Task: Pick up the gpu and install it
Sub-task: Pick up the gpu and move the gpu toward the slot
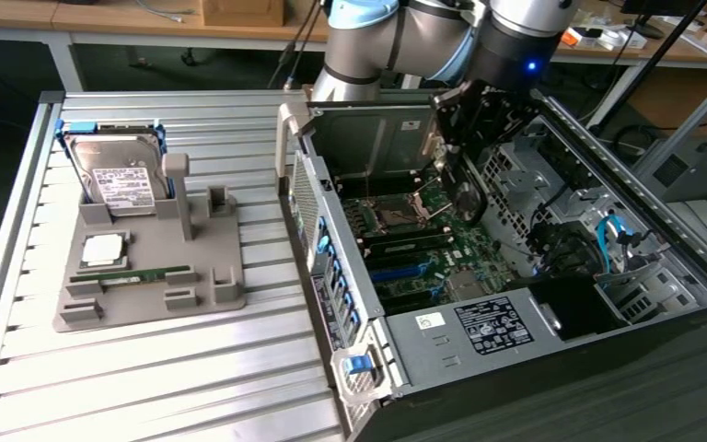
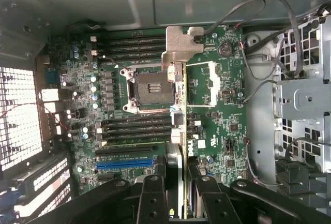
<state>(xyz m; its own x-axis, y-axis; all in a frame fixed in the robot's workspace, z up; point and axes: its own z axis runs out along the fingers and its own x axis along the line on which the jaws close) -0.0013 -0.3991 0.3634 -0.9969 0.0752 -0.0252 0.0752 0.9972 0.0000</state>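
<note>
The hand [image 2: 178,195] holds the gpu [image 2: 180,53] on edge. The card points straight from the hand toward the green board [image 2: 222,115].

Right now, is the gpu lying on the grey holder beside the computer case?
No, the gripper holds the gpu edge-on above the motherboard inside the open case.
</note>
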